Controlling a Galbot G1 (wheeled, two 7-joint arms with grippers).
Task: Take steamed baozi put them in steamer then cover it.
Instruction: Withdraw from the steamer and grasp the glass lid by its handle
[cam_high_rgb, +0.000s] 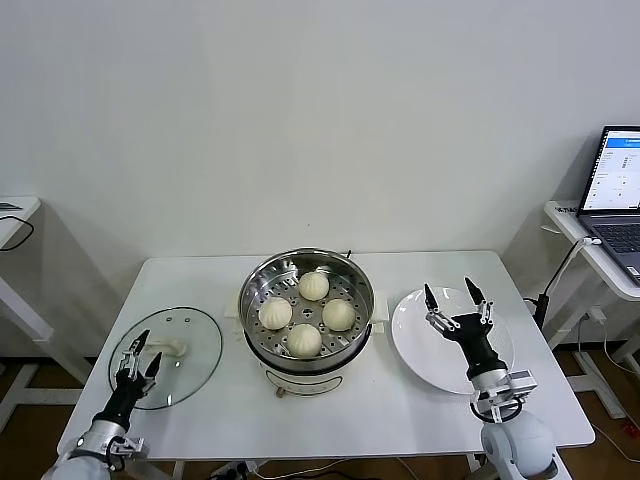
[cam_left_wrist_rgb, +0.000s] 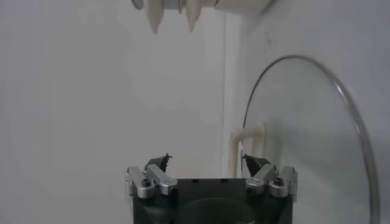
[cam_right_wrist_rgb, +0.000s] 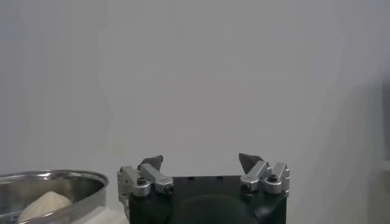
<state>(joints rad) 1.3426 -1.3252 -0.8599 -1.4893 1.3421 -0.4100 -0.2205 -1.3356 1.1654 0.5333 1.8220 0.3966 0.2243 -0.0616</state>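
Four steamed baozi (cam_high_rgb: 314, 286) (cam_high_rgb: 275, 313) (cam_high_rgb: 338, 314) (cam_high_rgb: 304, 340) sit in one steamer (cam_high_rgb: 258, 281) at the middle of one white desk (cam_high_rgb: 400, 410). One glass lid (cam_high_rgb: 195, 340) lies to its left, one white plate (cam_high_rgb: 415, 350) to its right. Two hands are in view: the left hand (cam_high_rgb: 140, 350) and the right hand (cam_high_rgb: 452, 294). One laptop (cam_high_rgb: 617, 190) stands far right

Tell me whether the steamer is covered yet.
Uncovered. The steamer stands open-topped with four baozi visible inside, while the glass lid lies flat on the table beside it, near the left gripper.
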